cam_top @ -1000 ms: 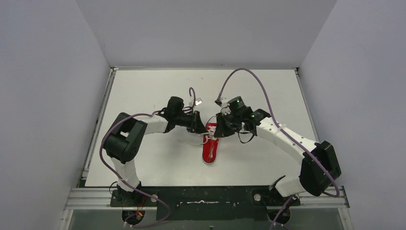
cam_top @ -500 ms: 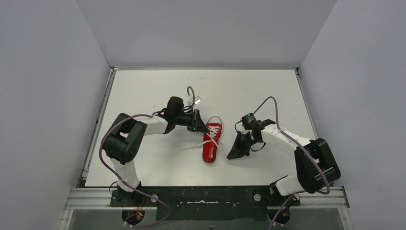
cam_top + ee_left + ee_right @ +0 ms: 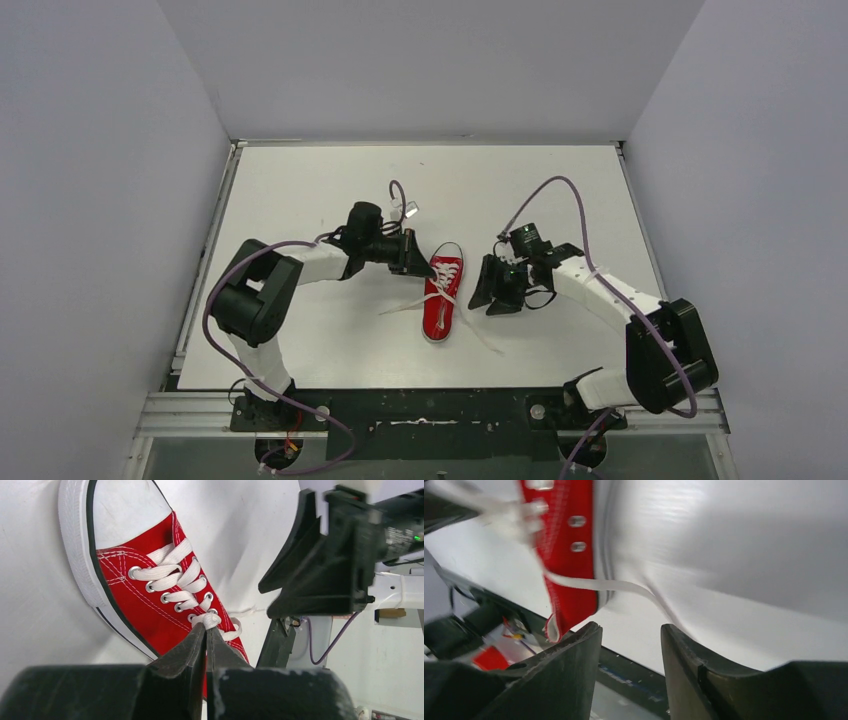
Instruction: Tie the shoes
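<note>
red sneaker (image 3: 438, 312) sits mid table (image 3: 300, 190) between the two arms, toe cap (image 3: 120, 510) pointing away from the bases

changed in the last second: right gripper (image 3: 630, 628) was shut and tucked in over the shoe next to the left one, swung out to the near right, and has now let go. jaws stand apart, nothing between them, and it's back just beside the sneaker's right flank, no contact that the top view shows. the right lace end (image 3: 482, 335) it was pulling now lies slack on the table, trailing toward the near right. right wrist view is blurred, so that arm is likely mid-move

left gripper (image 3: 206, 629) hasn't budged: fingers pressed together, pinching the white laces (image 3: 170, 574) at the lace crossing (image 3: 210, 620) nearest the ankle opening. left lace end (image 3: 400, 306) lies loose on the table off the shoe's left side

my read: that was a pull to snug or lengthen one strand with left as anchor. no loops or bow visible, so the tie is early. can't tell if a first overhand knot sits under the left fingers, they cover it. next the right probably has to re-pick the slack strand nearer the shoe; risks: flat lace is hard to get a finger under, and the small sneaker slides if left's pinch slips
</note>
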Available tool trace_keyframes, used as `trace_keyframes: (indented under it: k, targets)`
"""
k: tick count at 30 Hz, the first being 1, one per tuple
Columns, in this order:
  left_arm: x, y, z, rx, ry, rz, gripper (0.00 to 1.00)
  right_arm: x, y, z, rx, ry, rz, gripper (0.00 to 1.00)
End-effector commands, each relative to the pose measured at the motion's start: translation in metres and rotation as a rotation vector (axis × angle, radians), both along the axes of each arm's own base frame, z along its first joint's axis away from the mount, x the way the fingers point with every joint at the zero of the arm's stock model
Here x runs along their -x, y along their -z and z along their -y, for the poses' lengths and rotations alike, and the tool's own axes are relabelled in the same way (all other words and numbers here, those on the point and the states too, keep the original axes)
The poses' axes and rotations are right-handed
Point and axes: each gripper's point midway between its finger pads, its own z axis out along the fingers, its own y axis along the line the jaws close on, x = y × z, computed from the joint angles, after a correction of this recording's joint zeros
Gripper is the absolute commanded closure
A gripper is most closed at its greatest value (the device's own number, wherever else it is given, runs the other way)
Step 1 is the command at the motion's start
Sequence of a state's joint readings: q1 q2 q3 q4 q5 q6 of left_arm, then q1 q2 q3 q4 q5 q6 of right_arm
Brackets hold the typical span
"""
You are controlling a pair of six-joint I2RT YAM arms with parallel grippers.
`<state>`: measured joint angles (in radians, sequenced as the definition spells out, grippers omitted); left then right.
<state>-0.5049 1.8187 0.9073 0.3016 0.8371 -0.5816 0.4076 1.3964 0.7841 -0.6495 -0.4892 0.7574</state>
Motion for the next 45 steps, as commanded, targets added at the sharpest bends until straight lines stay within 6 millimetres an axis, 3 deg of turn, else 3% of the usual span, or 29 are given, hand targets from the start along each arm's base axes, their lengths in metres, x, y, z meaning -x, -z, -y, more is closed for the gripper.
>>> trace_keyframes:
  k: [1, 6, 11, 17, 19, 23, 26, 31, 40, 45]
  targets:
    - [0.002, -0.018, 0.001, 0.015, 0.025, 0.014, 1.0, -0.029, -0.04, -0.034, -0.163, -0.442, 0.471, 0.49]
    - [0.009, -0.023, -0.001, 0.016, 0.036, -0.004, 1.0, -0.046, -0.036, -0.055, -0.268, -0.533, 0.496, 0.51]
    - [0.016, -0.027, -0.003, 0.023, 0.04, -0.016, 1.0, -0.047, -0.031, -0.07, -0.366, -0.596, 0.484, 0.55]
    - [0.025, -0.027, -0.009, 0.027, 0.024, -0.04, 1.0, -0.051, -0.023, -0.072, -0.368, -0.582, 0.474, 0.56]
    - [0.027, -0.028, -0.01, 0.034, 0.024, -0.046, 1.0, -0.053, -0.023, -0.074, -0.379, -0.573, 0.466, 0.63]
    - [0.029, -0.036, -0.009, 0.053, 0.037, -0.039, 1.0, -0.052, -0.024, -0.073, -0.378, -0.552, 0.456, 0.87]
    - [0.029, -0.046, -0.008, 0.065, 0.039, -0.021, 1.0, -0.052, -0.023, -0.072, -0.375, -0.529, 0.45, 0.97]
    - [0.034, -0.053, -0.01, 0.077, 0.03, -0.025, 1.0, -0.054, -0.018, -0.072, -0.374, -0.484, 0.442, 1.0]
    - [0.054, -0.018, -0.021, -0.02, 0.002, -0.126, 1.0, -0.056, -0.024, -0.073, -0.378, -0.425, 0.426, 1.0]
    - [0.055, -0.006, -0.024, -0.063, 0.003, -0.139, 1.0, -0.056, -0.031, -0.078, -0.397, -0.42, 0.426, 1.0]
